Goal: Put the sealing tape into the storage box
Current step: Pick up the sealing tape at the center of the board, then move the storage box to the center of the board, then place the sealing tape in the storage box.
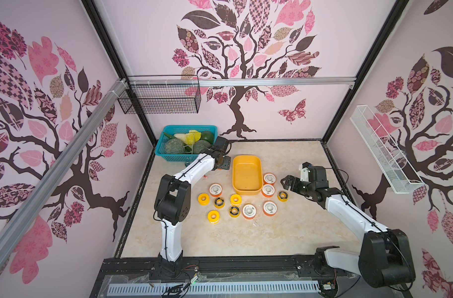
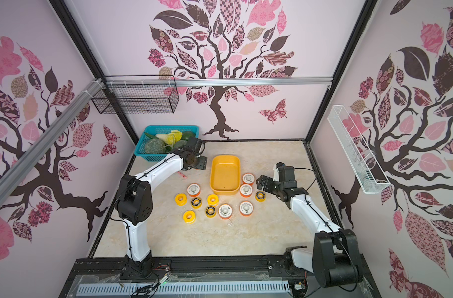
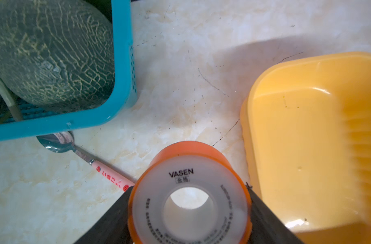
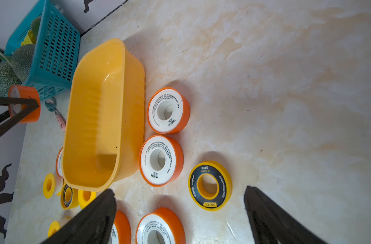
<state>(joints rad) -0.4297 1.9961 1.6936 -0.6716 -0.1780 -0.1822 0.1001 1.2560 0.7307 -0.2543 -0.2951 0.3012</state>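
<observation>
- One roll of sealing tape (image 3: 190,166), orange-rimmed with a white face, hung clear of the table (image 1: 284,232). The left gripper (image 3: 190,190) had it clamped across the outer rim, one jaw on each side, with the open core facing the wrist camera.
- Position of the held roll: just beside the storage box (image 1: 247,178), outside its wall at the far corner nearest the blue basket (image 1: 168,152), and not yet over the opening. A spoon (image 3: 108,176) lay on the table by the basket.
- Storage box: yellow, shallow and ribbed-walled, with nothing in it.
- Eleven other rolls (image 1: 249,211) lay flat on the table around the near end of the box. Two sat close against its wall, but I could not tell whether they touched it.
- Right gripper (image 4: 178,188): jaws wide apart and holding nothing, poised above the table near a black-and-yellow roll (image 4: 224,183).
- Handling, as I judged it: each roll looked light and rigid, a hard plastic spool that would not give under the jaws. The smooth curved rim looked slippery, so a hold straight across the widest part, as here, seemed safest. An off-centre pinch might squirt it out.
- Release: the roll seemed sturdy enough for a short drop into the box, though it might roll if it landed on edge.
</observation>
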